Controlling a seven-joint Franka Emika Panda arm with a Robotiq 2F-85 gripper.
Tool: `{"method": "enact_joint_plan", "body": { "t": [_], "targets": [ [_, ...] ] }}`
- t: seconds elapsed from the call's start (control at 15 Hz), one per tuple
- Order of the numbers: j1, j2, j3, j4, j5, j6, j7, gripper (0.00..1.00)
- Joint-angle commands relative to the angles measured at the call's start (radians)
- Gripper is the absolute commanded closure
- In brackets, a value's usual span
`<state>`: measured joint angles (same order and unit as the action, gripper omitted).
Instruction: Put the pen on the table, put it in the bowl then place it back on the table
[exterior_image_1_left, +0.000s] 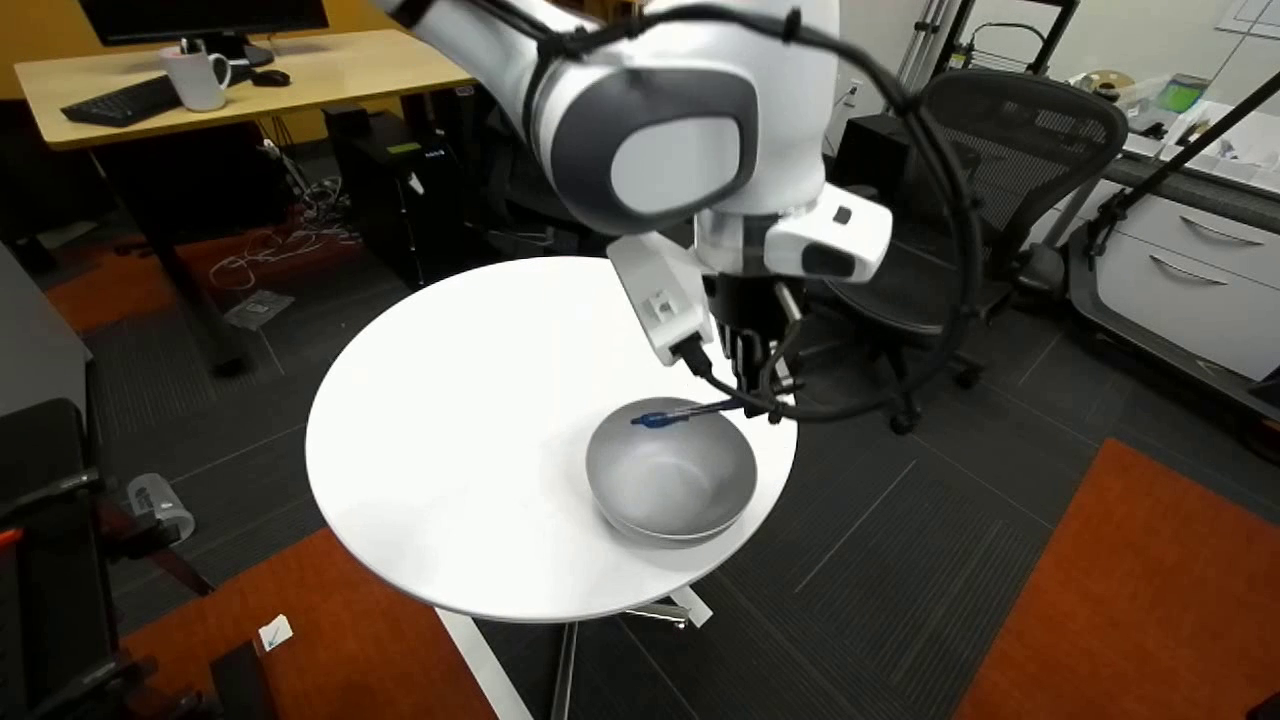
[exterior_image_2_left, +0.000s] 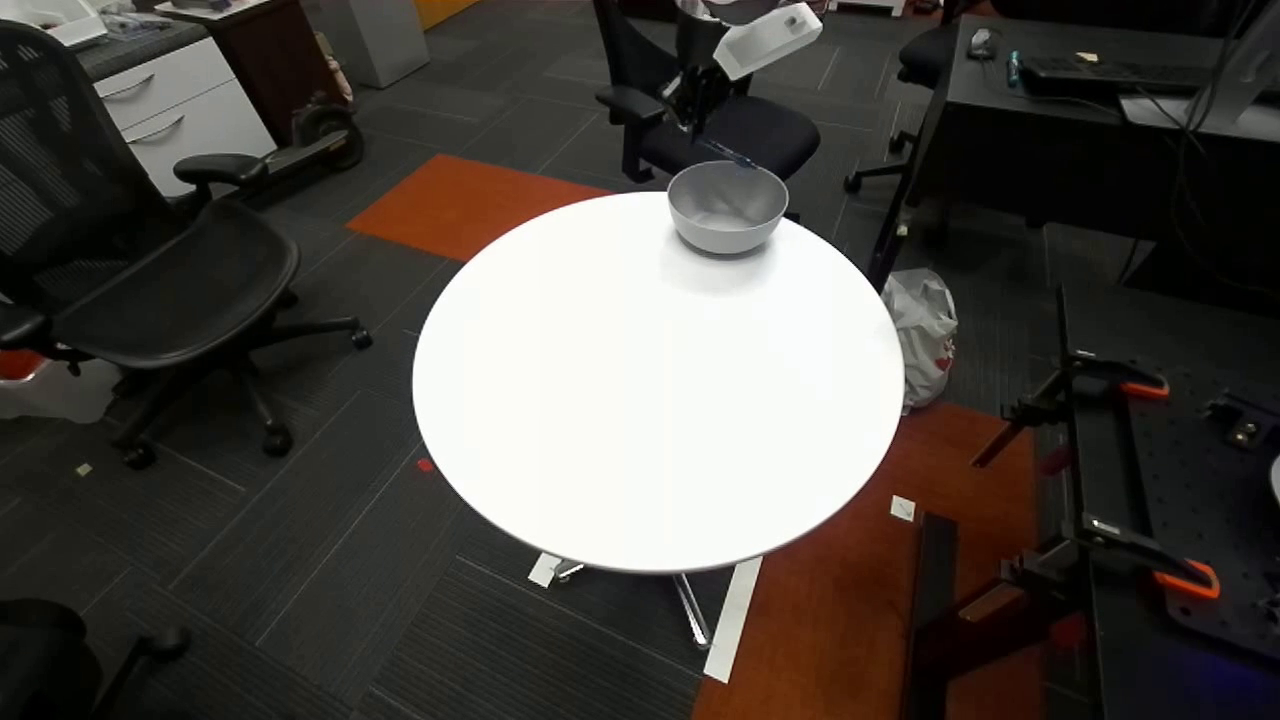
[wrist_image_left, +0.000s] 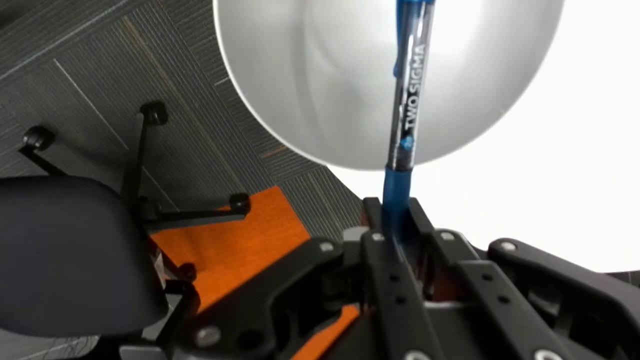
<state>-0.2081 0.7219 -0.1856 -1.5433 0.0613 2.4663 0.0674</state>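
Blue pen (wrist_image_left: 410, 100) is jutting over the bowl (exterior_image_1_left: 672, 475), the claw (wrist_image_left: 395, 210) pinching one end, presumably being lifted out.

The bowl (exterior_image_1_left: 672, 485) sits on the table (exterior_image_1_left: 455, 430), toward its lower right in an exterior view, desk (exterior_image_1_left: 340, 75) upper left with mug (exterior_image_1_left: 196, 80) and keyboard (exterior_image_1_left: 115, 104) on it, chair (exterior_image_1_left: 1020, 155) upper right. In the wrist view the pen (wrist_image_left: 411, 95) pokes over the bowl, one end in the gripper (wrist_image_left: 394, 205).
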Motion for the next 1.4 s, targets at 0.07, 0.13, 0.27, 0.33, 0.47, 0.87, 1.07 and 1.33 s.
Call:
{"method": "enact_joint_plan", "body": {
  "t": [0.07,0.13,0.27,0.33,0.47,0.87,1.07,1.33],
  "targets": [
    [0.077,-0.17,0.005,-0.128,-0.081,0.023,0.014,0.97],
    [0.096,-0.183,0.014,-0.134,-0.098,0.017,0.012,0.97],
    [0.144,-0.185,0.029,-0.138,-0.129,0.023,0.035,0.97],
    [0.157,-0.19,0.044,-0.142,-0.131,0.02,0.026,0.97],
    [0.188,-0.166,0.074,-0.131,-0.123,0.022,0.019,0.97],
    [0.25,-0.111,0.131,-0.143,-0.132,0.06,-0.01,0.97],
    [0.257,-0.081,0.141,-0.149,-0.138,0.095,-0.016,0.97],
    [0.261,-0.057,0.137,-0.146,-0.147,0.109,-0.02,0.61]
  ]
}}
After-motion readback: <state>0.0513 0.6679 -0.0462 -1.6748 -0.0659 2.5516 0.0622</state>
